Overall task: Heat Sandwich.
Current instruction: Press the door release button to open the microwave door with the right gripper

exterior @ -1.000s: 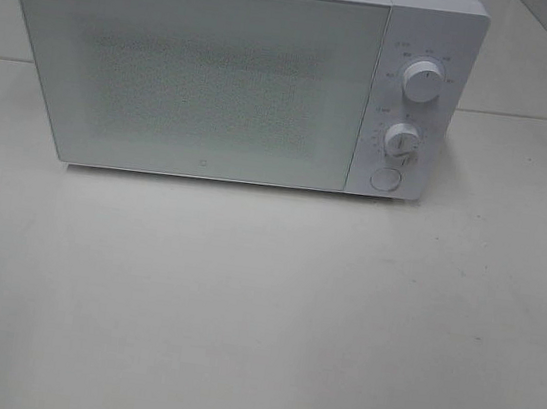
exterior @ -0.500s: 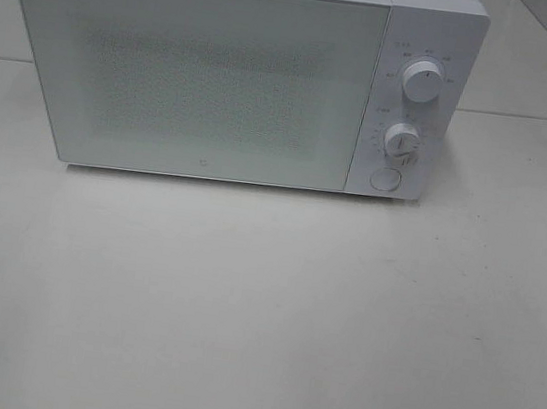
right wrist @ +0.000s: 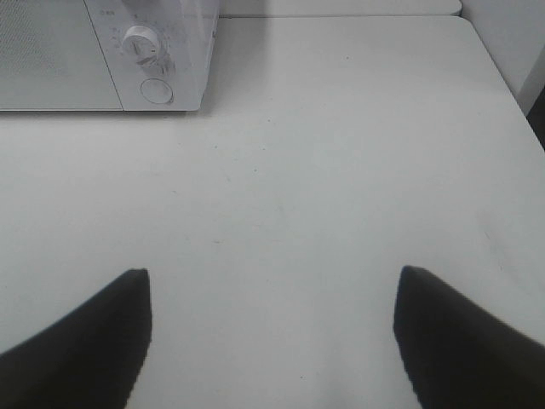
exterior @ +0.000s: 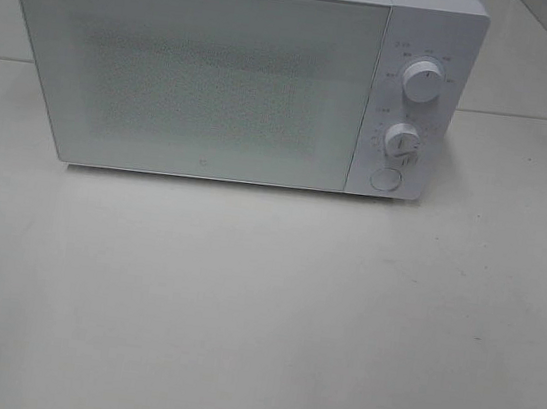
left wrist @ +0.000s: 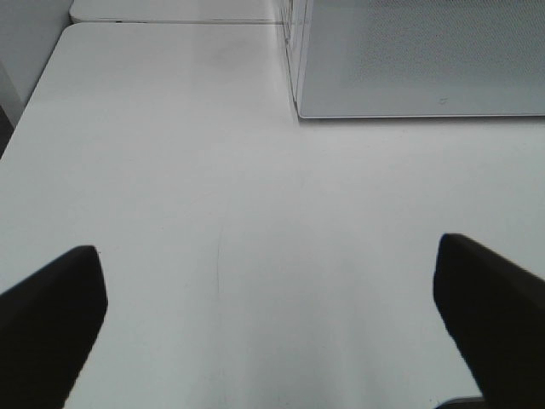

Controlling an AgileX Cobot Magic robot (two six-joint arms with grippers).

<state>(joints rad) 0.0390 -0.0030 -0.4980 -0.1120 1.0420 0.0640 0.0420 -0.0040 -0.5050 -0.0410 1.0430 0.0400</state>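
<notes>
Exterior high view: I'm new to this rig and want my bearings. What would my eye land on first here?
The white microwave, door shut, fills the top of the exterior high view on the pale table, with an upper dial, a lower dial and a round button down its right panel. The left hand and right hand are both open, holding nothing. No sandwich shows anywhere.

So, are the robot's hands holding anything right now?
No, nothing is held. The left gripper and the right gripper are both open, with nothing in them, above the white table.
</notes>
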